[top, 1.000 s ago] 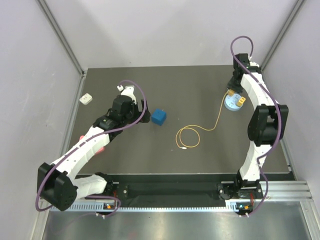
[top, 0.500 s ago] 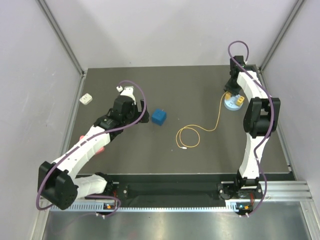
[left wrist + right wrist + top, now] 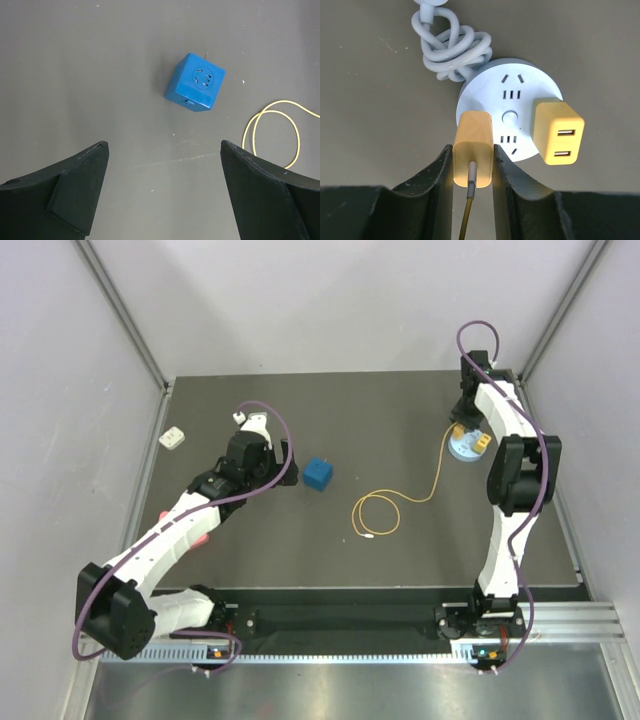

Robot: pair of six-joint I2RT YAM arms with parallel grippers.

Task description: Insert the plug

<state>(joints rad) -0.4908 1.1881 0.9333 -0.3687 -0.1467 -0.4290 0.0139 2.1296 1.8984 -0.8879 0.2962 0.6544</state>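
Plug is sitting at the edge of the round socket hub, far right from above, and I'm seeing my right arm reaching up over it. Left wrist: left gripper is gaping wide near the blue cube. Right wrist: right gripper is clamping the plug's smooth yellow body, thin cable trailing down.

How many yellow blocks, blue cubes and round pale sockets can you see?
2 yellow blocks: plug, cable-less block
1 blue cube
1 round socket
Total: 4
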